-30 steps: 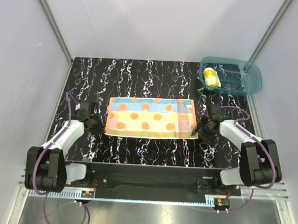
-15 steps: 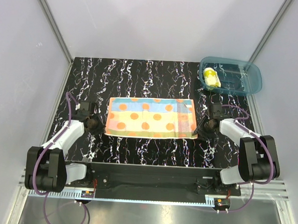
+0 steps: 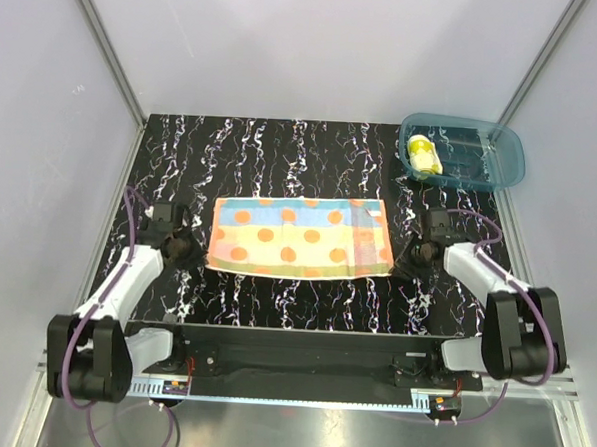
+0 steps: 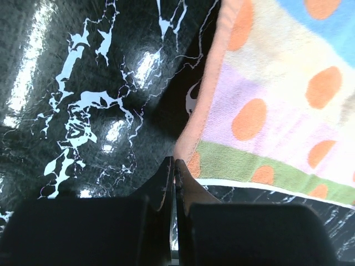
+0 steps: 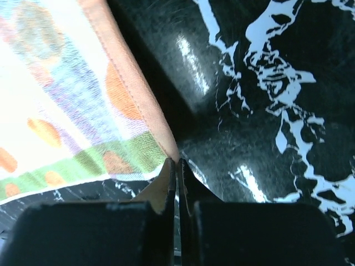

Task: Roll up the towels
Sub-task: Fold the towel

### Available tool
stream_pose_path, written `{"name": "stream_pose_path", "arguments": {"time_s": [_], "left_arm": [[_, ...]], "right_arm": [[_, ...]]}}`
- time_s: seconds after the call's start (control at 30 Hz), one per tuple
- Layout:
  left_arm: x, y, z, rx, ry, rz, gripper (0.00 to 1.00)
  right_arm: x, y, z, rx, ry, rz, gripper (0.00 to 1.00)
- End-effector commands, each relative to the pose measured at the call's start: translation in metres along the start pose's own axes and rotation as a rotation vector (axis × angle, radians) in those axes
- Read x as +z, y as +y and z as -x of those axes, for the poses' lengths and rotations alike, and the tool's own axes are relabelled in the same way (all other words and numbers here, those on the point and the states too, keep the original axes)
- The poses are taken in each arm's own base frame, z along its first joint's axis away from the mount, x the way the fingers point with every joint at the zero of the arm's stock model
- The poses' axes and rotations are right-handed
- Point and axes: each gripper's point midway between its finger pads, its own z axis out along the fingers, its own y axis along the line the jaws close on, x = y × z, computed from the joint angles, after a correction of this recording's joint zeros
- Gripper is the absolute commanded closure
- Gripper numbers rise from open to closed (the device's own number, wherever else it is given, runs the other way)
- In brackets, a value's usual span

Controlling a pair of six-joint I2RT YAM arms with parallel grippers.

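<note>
The orange towel (image 3: pixel 298 239), with orange dots and light-blue and white patches, lies spread flat in the middle of the black marble table. My left gripper (image 3: pixel 195 256) is shut, its tips (image 4: pixel 175 162) pinching the towel's (image 4: pixel 266 111) near left corner. On the other side, my right gripper (image 3: pixel 400 265) is shut with its tips (image 5: pixel 176 161) on the near right corner of the towel (image 5: pixel 66 111). The yellow towel (image 3: pixel 423 155) lies bundled inside the bin at the back right.
A translucent teal plastic bin (image 3: pixel 504 166) stands at the table's back right corner. Grey walls with metal posts close in the table on three sides. The arm bases sit on the rail at the near edge.
My right gripper has gone from open to shut at the towel's near right corner. The towel has shifted a little to the left, and the left arm moved slightly with it.
</note>
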Motion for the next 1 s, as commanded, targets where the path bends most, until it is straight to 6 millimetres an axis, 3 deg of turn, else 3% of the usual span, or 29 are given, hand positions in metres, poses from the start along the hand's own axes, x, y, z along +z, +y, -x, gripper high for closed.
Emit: {"name": "stream_pose_path", "arguments": {"time_s": [0.0,0.1,0.33,0.53,0.67,0.73,0.87,0.97], "left_arm": [[-0.025,-0.016,0.013,-0.015,-0.042,-0.073,1.0],[-0.034,-0.019,0.008,-0.025,-0.025,-0.1,1.0],[-0.057,-0.023,-0.005,-0.014,0.005,-0.153,1.0],[-0.077,-0.024,-0.007,0.029,0.018,-0.152,1.0],[-0.077,-0.026,0.01,0.054,0.009,-0.108,1.0],[-0.08,-0.035,0.022,0.074,-0.003,-0.117,1.0],[-0.071,-0.043,0.041,0.094,0.008,-0.092,1.0],[-0.065,-0.048,0.055,0.111,0.009,-0.071,1.0]], "right_arm": [[-0.025,0.009,0.002,-0.006,-0.034,0.046,1.0],[-0.043,0.018,-0.003,0.009,-0.038,0.103,1.0],[-0.079,0.019,-0.017,-0.001,-0.05,0.144,1.0],[-0.093,0.024,-0.021,-0.017,-0.052,0.182,1.0],[-0.099,0.039,0.001,-0.038,-0.092,0.191,1.0],[-0.092,0.042,0.009,-0.06,-0.07,0.163,1.0],[-0.094,0.061,0.041,-0.116,-0.112,0.149,1.0],[-0.085,0.069,0.058,-0.131,-0.104,0.121,1.0]]}}
